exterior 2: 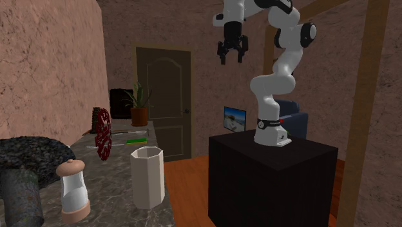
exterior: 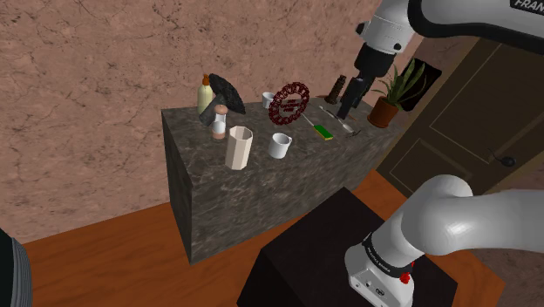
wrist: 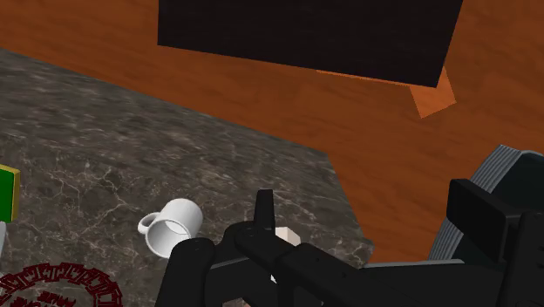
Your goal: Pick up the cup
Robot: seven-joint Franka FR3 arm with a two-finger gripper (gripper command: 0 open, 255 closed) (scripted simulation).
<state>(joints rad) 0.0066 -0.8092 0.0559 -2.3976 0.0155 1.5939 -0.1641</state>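
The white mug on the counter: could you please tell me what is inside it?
Nothing shows inside the white mug: the wrist view looks into its mouth at plain white wall. The bottom is covered by its own side.

Walls (exterior: 87, 61): rough, mottled pinkish-brown on every side seen. Floor (exterior: 96, 262): orange-brown, wood-toned. Surface (exterior: 227, 196): a dark grey marbled block that stood on the floor close by the wall, its near face in shadow. A brown panelled door (exterior 2: 169, 84) stood shut past the surface's far end, with a dark knob (exterior: 507, 160). A wooden post (exterior 2: 362, 97) rose at the second exterior view's right. Left of it sat a blue armchair (exterior 2: 299, 122) and a small framed picture (exterior 2: 234, 118). Light was dim and even.
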